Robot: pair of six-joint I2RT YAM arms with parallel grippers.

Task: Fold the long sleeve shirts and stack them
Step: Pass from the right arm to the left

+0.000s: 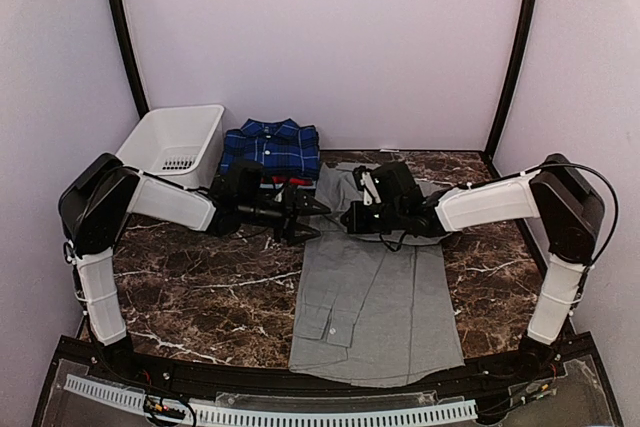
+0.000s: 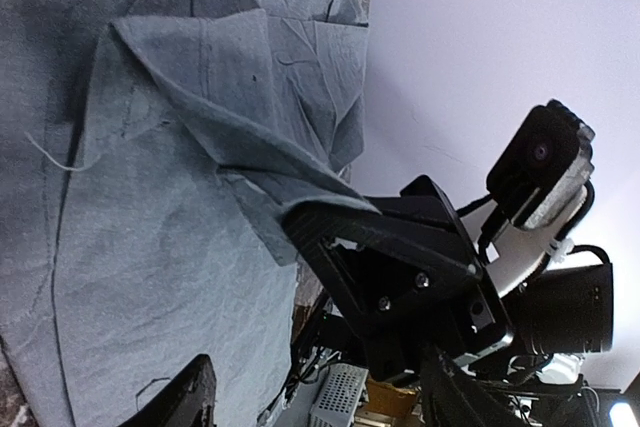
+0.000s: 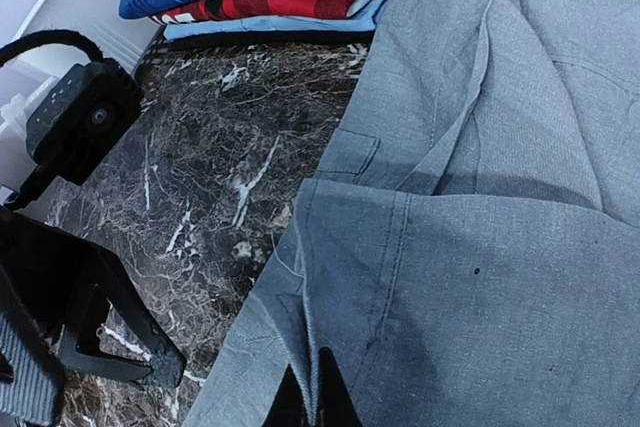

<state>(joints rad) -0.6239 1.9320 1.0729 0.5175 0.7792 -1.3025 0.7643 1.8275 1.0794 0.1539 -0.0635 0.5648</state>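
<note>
**Grey shirt nipped by right pincer; left pincer open at its edge**

- Grey shirt (image 1: 375, 297) lies spread on the desk (image 1: 200, 287), collar at the far end, hem toward the arm bases.
- Right pincer (image 3: 312, 399): jaws closed on a fold of the grey shirt in its upper left part. The cloth rises to a peak at the fingertips. The rest of the shirt lies on the near side of it and to its right.
- Left pincer (image 1: 306, 219): jaws spread wide, holding nothing. It sits just beside the shirt's left edge, facing the right pincer. Contact with the cloth: cannot tell.
- Plaid shirt (image 1: 270, 145) lies folded at the far edge, on top of a red-edged shirt (image 3: 265, 4), just left of the grey collar.
- Basket (image 1: 175, 132) stands left of that stack.
</note>
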